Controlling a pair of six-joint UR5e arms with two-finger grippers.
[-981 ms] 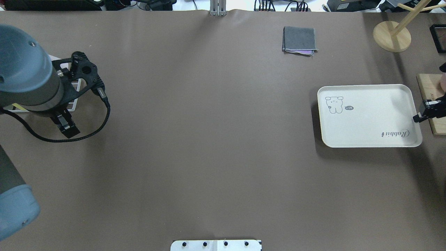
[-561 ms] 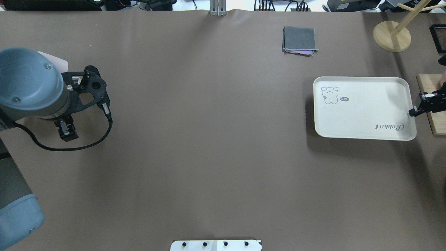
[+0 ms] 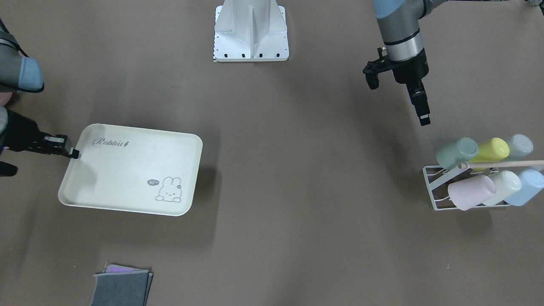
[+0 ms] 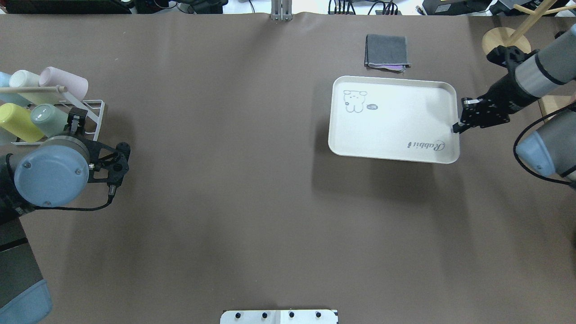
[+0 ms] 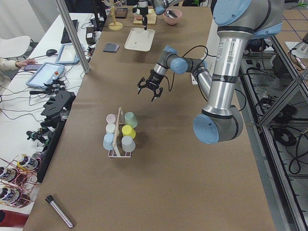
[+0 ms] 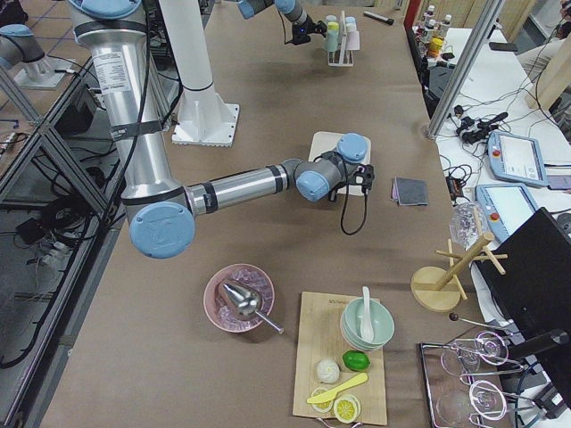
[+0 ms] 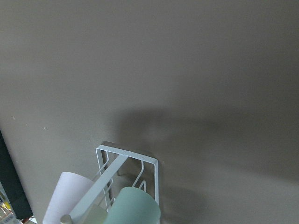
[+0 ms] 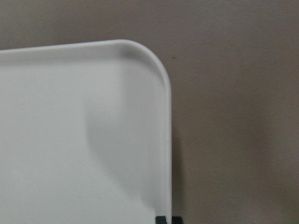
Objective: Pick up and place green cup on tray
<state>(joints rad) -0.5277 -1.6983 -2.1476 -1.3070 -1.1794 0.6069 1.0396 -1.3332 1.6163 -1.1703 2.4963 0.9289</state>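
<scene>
The sage green cup (image 3: 457, 152) lies on its side in a white wire rack (image 3: 433, 187) at the table's left end. It also shows in the overhead view (image 4: 49, 120) and the left wrist view (image 7: 135, 210). My left gripper (image 3: 423, 117) hangs open and empty just short of the rack, close to the green cup (image 5: 130, 119). My right gripper (image 4: 455, 128) is shut on the rim of the cream "Rabbit" tray (image 4: 391, 119). It holds the tray (image 3: 131, 170) slightly above the table, over its shadow. The tray is empty.
The rack also holds a yellow-green cup (image 3: 493, 149), a pink cup (image 3: 469, 192), a cream cup (image 3: 505, 182) and pale blue ones. A folded grey cloth (image 4: 387, 51) lies beyond the tray. A wooden stand (image 4: 506, 42) is at the far right.
My right gripper has carried the tray to the left and farther from the robot. My left arm has swung back toward the robot, and the cup rack now shows.
</scene>
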